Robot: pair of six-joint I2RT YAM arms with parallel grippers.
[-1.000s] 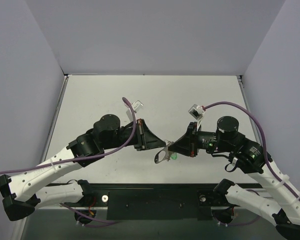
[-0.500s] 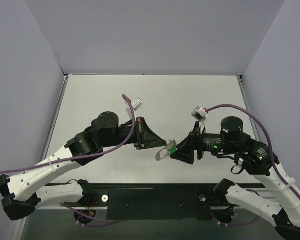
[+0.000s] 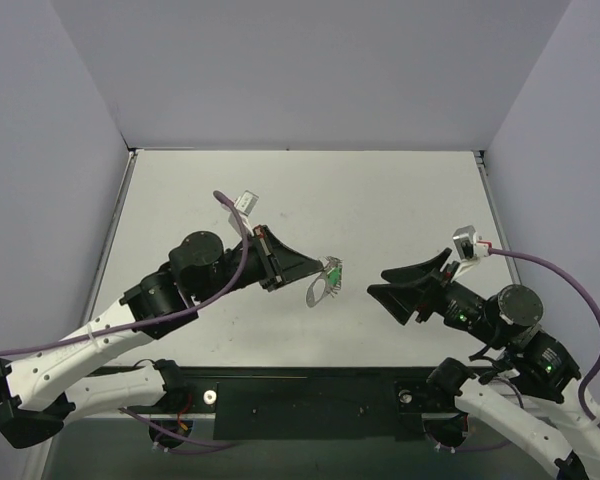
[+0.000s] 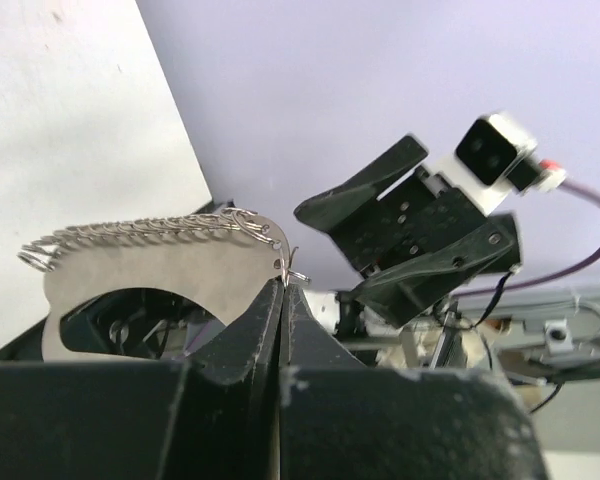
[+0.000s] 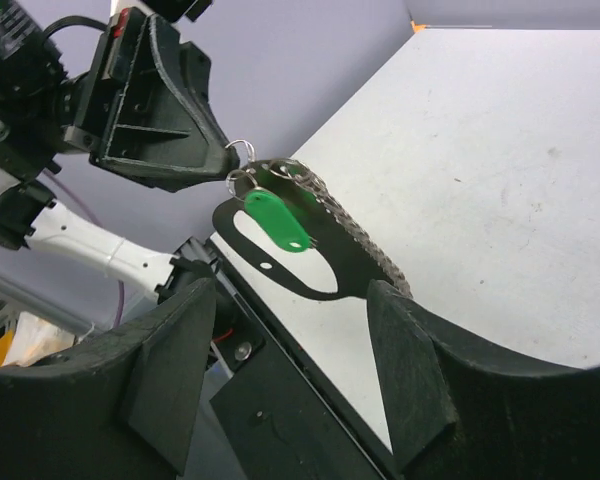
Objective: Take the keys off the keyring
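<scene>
Top external: left pincer [image 3: 312,268] holds the flat grey metal oblong keyring [image 3: 321,288] above the white desk [image 3: 400,200]; right pincer [image 3: 378,282] stands well apart, spread and empty. Left wrist: pincer pressed together on the keyring's edge. Right wrist: tiny green-headed silvery key [image 5: 277,222] hangs against the keyring, by the left pincer's tip.

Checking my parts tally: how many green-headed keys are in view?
1. The tiny silvery key with a bright green plastic head hangs against the flat grey metal oblong keyring, which the left gripper pinches shut at one end. More could hide behind the loop.
</scene>
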